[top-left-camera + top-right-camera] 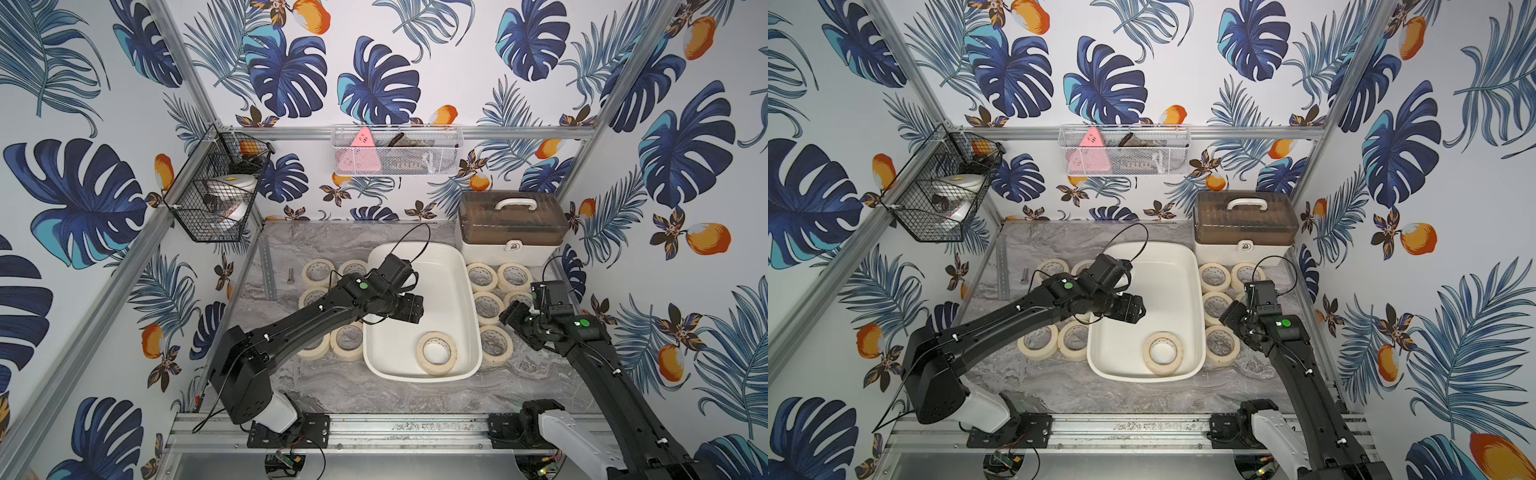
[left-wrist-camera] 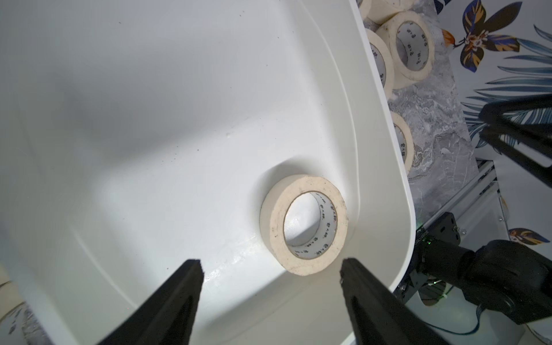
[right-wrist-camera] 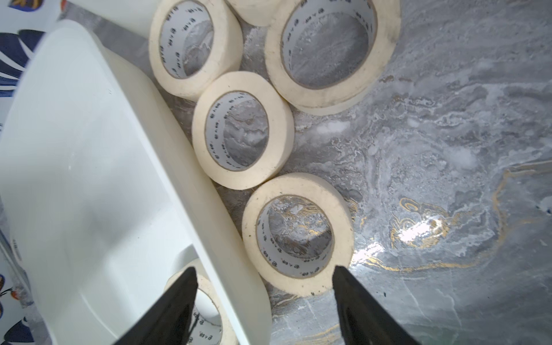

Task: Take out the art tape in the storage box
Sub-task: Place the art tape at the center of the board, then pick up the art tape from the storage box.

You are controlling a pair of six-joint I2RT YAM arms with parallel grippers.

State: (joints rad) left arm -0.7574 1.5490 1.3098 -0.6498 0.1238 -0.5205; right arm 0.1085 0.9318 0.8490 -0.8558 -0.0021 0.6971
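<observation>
Left wrist view: straight down into the storage box [image 2: 179,119]; one art tape roll [image 2: 276,221] lying flat on the floor in the near right corner, close to the wall.
Storage box [image 1: 440,291] [image 1: 1169,286]: in the middle of the grey marble counter [image 1: 353,390] in both top views, long side running near to far, lidless, holding only that single roll [image 1: 423,360] [image 1: 1148,358].
Left gripper [image 2: 270,263]: open, fingers spread wide with nothing between them; poised over the middle of the box, short of the roll and not touching it.
Right gripper [image 3: 264,270]: open and empty; hanging just outside the box's right rim, with both fingers over the counter.
Right group of rolls: five, flat on the counter just right of the box and packed close together; nearest one [image 3: 298,186] [image 1: 482,347] just beside the box wall, right ahead of the fingertips.
Left group of rolls [image 1: 347,356] [image 1: 1073,356]: several more, flat on the counter just left of the box, partly hidden by the left arm [image 1: 316,316].
Cream case [image 1: 513,245]: far right corner of the counter, brown see-through lid closed, white handle on top, just beyond the right group.
</observation>
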